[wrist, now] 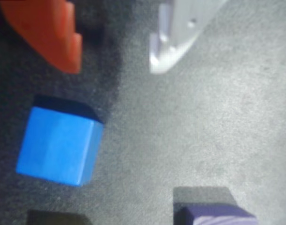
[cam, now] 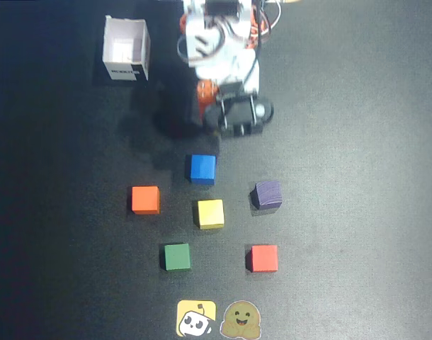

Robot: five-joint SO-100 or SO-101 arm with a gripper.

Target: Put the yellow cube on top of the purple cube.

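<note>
I have the arm [cam: 223,49] folded near the top of the overhead view, with the gripper [wrist: 116,68] hanging above the dark table [cam: 357,142] and holding nothing. In the wrist view the jaws stand apart: an orange finger [wrist: 49,33] at the upper left and a white finger [wrist: 173,42] at the upper right, with bare mat showing in the gap between them.

The yellow cube [cam: 210,213] sits on the table well beyond the jaws, toward the bottom of the overhead view, in the middle of the group of cubes. It is untouched and clear of both fingers. I cannot see it in the wrist view.

The purple cube [cam: 267,195] lies beyond the jaws too, off to the white finger's side. In the wrist view only its top edge shows at the bottom right [wrist: 213,215]. It stands apart from the yellow cube, on that cube's right in the overhead view and slightly nearer the gripper.

The blue cube [cam: 202,168] is the nearest one to the jaws, just ahead of the orange finger in the wrist view [wrist: 58,145] and not touching it.

Farther out in the overhead view I see an orange cube [cam: 145,200], a green cube [cam: 177,256] and a red cube [cam: 263,258]. A white box [cam: 126,49] stands beside the arm's base at the upper left.
</note>
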